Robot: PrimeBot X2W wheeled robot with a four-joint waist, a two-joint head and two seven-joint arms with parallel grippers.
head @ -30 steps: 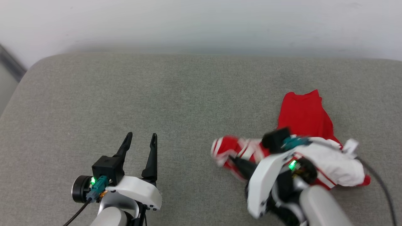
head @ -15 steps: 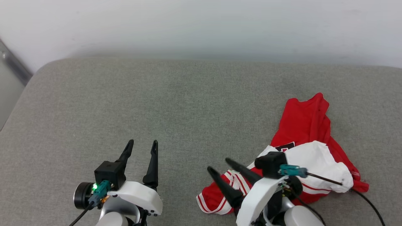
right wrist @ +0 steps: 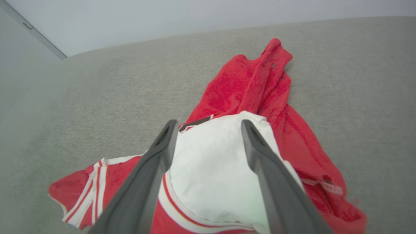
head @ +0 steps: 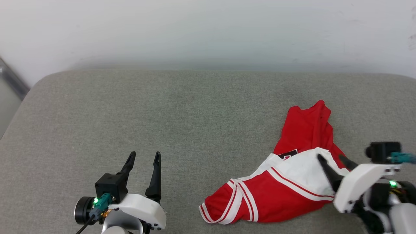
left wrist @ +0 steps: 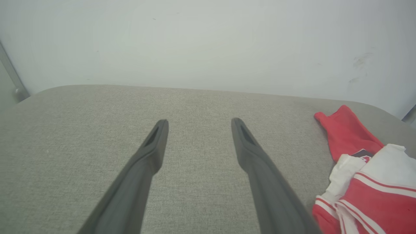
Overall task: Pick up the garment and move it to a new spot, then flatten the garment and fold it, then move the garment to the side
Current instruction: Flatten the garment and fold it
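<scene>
A wide grey woven-cloth surface (head: 195,113) with rounded corners stands against a plain white wall (head: 208,29). On its right part lies one crumpled red jersey T-shirt (head: 276,198) with white sleeves and striped trim. There are two grippers. The left gripper (head: 145,153) is over bare cloth, jaws apart. The right gripper (head: 331,157) is at a white sleeve, jaws also apart, gripping nothing.

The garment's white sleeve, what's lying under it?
Red fabric of the garment and a corner of black lettering show beneath the white sleeve; the rest of the print is covered.
</scene>
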